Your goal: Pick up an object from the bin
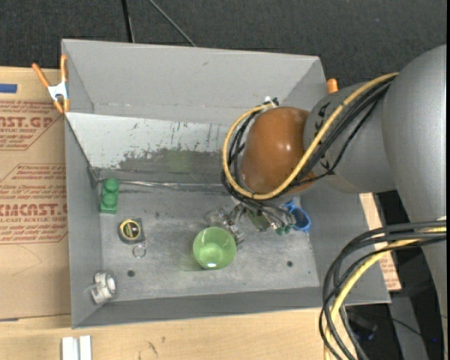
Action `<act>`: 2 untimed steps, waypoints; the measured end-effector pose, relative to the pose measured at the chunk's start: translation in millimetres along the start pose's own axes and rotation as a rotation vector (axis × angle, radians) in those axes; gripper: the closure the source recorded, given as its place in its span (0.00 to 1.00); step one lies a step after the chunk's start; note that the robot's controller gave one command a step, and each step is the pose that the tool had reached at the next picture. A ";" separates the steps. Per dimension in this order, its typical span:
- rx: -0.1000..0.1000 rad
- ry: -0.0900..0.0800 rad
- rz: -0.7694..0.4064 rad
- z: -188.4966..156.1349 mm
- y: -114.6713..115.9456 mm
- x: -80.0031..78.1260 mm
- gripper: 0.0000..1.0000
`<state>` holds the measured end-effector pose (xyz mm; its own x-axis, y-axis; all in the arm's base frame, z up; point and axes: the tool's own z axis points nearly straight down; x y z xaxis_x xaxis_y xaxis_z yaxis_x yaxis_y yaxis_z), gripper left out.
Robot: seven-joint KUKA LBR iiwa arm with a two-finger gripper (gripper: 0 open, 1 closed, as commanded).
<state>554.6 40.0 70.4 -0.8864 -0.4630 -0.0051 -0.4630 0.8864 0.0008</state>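
Orange wrist cover [274, 150], ringed by cables, hangs highest over the right half of the bin [187, 126]. Below it the end effector [244, 217] sits low near the floor; whether it is wide or narrow cannot be told. A green block [109, 195] lies against the left wall, and a silver metal piece [101, 286] lies in the front-left corner. Near them are a round brass-rimmed disc [130, 229] and a small ring [139, 250]. Bare floor separates these from a green translucent round thing [214, 247] at mid-floor, just beside the end effector on its front-left. Its outline is round, with no long axis. A blue piece [298, 217] lies by the right wall.
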 end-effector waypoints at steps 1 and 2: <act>0.005 -0.004 0.026 -153.0 -3.1 17.5 1.00; 0.002 0.002 0.025 -148.5 -2.4 18.5 0.00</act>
<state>538.7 28.8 218.7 -0.8976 -0.4408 -0.0029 -0.4408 0.8976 -0.0006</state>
